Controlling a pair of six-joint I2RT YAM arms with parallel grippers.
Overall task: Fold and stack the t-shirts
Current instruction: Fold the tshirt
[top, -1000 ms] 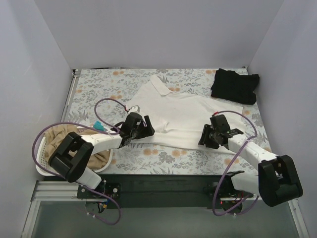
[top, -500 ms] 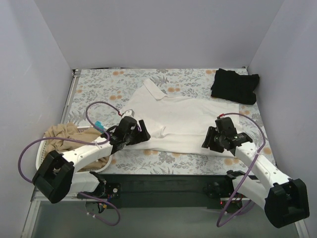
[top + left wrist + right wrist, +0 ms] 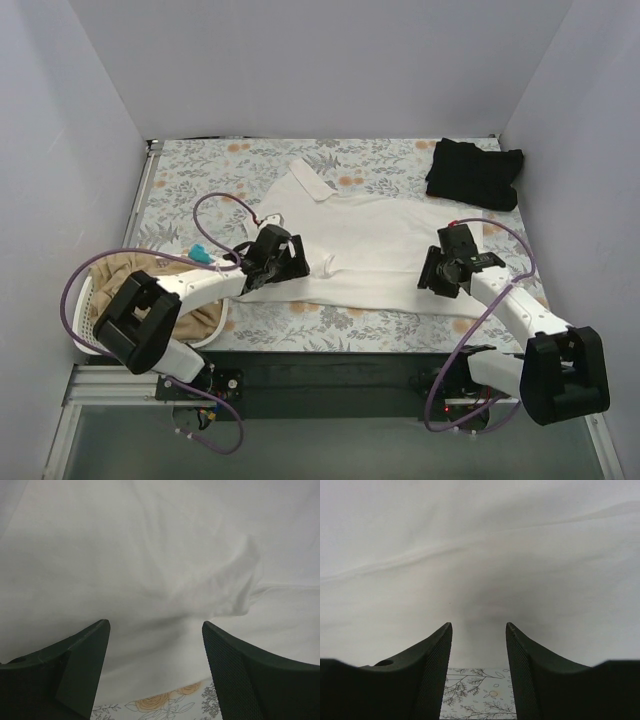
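The white t-shirt (image 3: pixel 370 240) lies spread on the flowered table; it fills the left wrist view (image 3: pixel 150 555) and the right wrist view (image 3: pixel 480 555). My left gripper (image 3: pixel 296 262) is open over the shirt's near left edge, nothing between its fingers (image 3: pixel 75 665). My right gripper (image 3: pixel 432 278) is open over the shirt's near right edge, fingers (image 3: pixel 430 665) empty. The black t-shirt (image 3: pixel 475 172) lies folded at the back right. The tan t-shirt (image 3: pixel 125 270) sits in the basket at the left.
A white laundry basket (image 3: pixel 84 340) stands at the near left edge. Purple cables (image 3: pixel 215 205) loop over the arms. Grey walls close the table on three sides.
Both grippers are still over the shirt's near hem. The shirt's lower edge lies flatter than a second ago.
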